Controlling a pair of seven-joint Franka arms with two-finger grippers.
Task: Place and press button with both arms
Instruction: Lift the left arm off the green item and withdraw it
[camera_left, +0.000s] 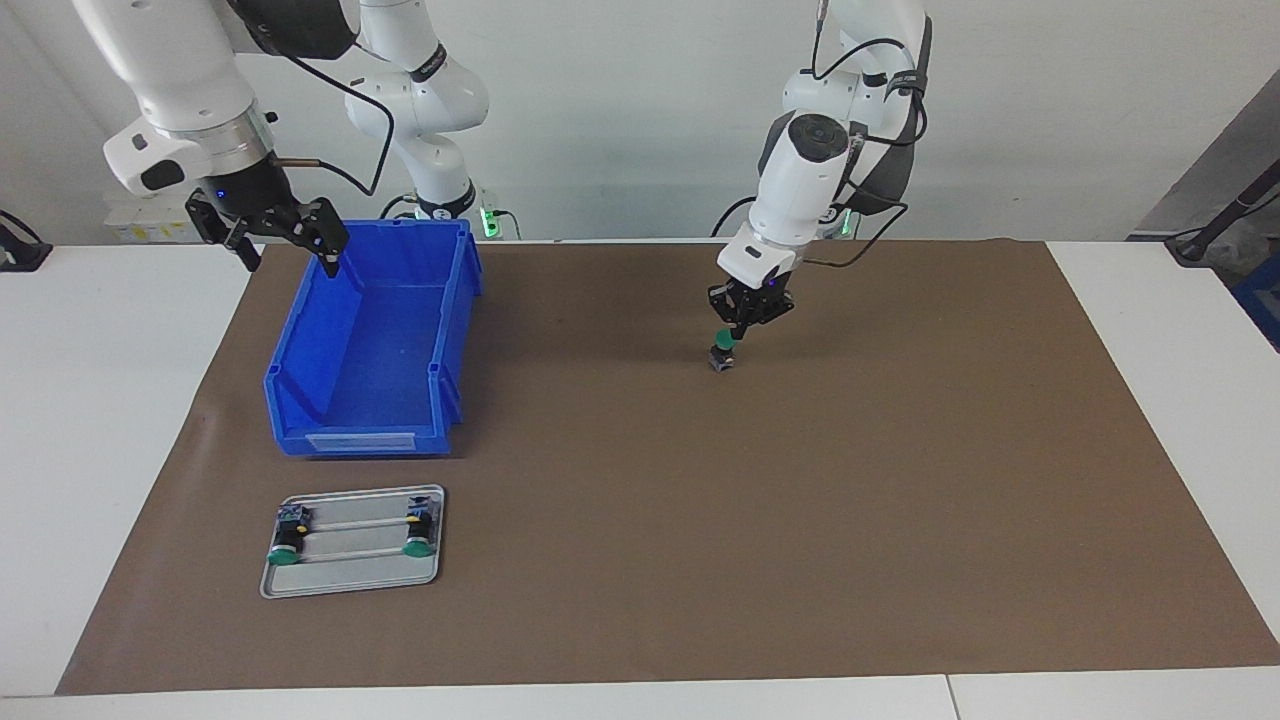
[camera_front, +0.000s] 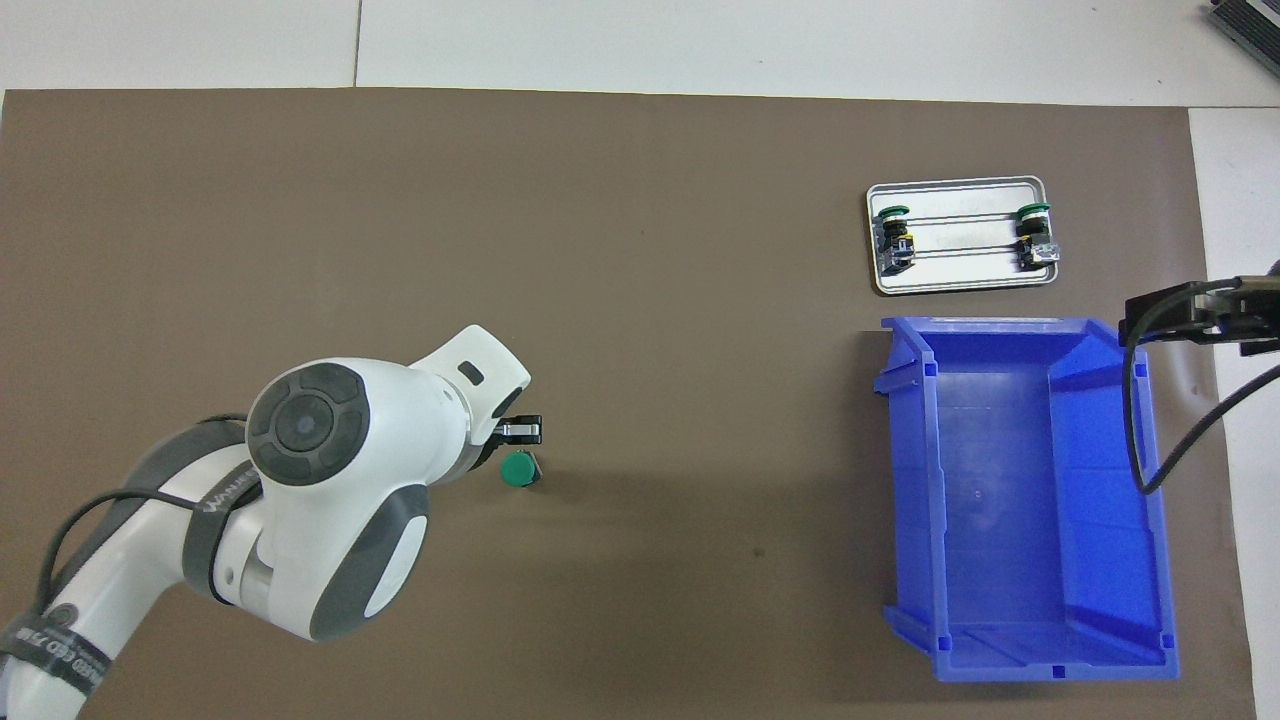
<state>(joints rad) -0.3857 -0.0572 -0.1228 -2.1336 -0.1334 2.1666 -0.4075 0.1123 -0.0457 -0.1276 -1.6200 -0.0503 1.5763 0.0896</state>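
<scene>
A white tabletop (camera_left: 120, 420) is covered by a brown mat (camera_left: 760, 500), with a pale wall behind the arms. The button (camera_left: 723, 352) stands upright on the mat, green cap uppermost, toward the left arm's end and well apart from the blue bin (camera_left: 375, 345). The left gripper (camera_left: 744, 328) is set directly over the button, its jaws almost closed but starting to open, with the tips well above the green cap; the button is not held.

The step in hand is judged to be the withdrawal from the button. The jaws should be opened and moved away from the button, so that the narrow body is not tipped over.

The right gripper (camera_left: 285, 245) waits over the bin's rim with its jaws spread wide and empty. Two further buttons lie on the grey tray (camera_left: 350, 580), farther from the robots than the bin.
</scene>
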